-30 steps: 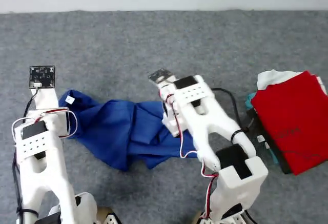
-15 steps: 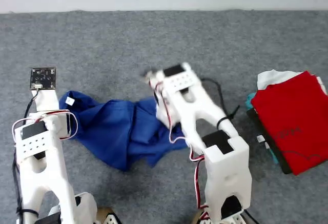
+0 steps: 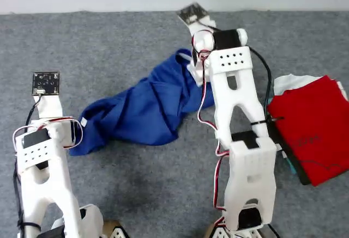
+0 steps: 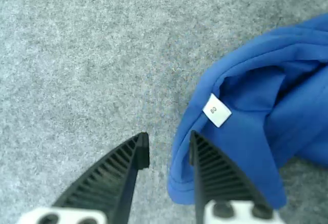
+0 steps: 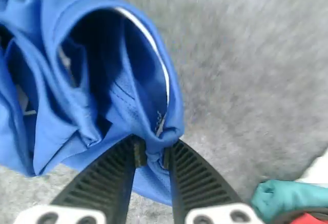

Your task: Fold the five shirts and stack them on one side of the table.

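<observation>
The right end effector (image 5: 152, 157) pinches a bunched fold of the crumpled blue fabric shirt (image 3: 147, 107) near the far side of the grey felt-covered worktop (image 3: 98, 42). The shirt's other end trails to the left end effector (image 4: 168, 152), which stands spread beside its tagged edge. With that end unheld, a pull could drag the shirt along instead of stretching it flat.

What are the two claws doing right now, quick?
Left claw: open, gripping nothing, at the edge of the crumpled blue cloth shirt.
Right claw: closed, pinching a fold of that shirt.
</observation>
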Controlling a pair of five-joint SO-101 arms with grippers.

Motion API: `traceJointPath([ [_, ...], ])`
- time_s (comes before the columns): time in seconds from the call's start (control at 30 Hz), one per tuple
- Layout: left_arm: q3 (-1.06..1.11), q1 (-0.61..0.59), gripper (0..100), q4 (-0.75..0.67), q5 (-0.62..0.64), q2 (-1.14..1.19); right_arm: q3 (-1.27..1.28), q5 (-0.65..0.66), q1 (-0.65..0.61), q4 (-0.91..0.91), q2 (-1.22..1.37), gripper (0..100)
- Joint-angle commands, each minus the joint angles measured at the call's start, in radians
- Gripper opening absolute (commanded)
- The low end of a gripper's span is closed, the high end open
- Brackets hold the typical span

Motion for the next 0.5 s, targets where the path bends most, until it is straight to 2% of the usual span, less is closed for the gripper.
traceJointPath([
  [0.0,-0.035,0.000,14,0.043,-0.003,-0.021,-0.044,-0.015,0.008,0.019,0.041,1.0],
  [0.13,-0.068,0.000,14,0.106,-0.003,-0.077,-0.103,-0.029,-0.061,0.099,0.001,1.0],
  [0.3,-0.059,0.000,14,0.110,-0.003,-0.140,-0.230,0.003,-0.292,0.143,-0.173,1.0],
  [0.47,-0.007,0.000,14,0.107,-0.005,-0.184,-0.249,0.005,-0.504,0.142,-0.360,1.0],
])
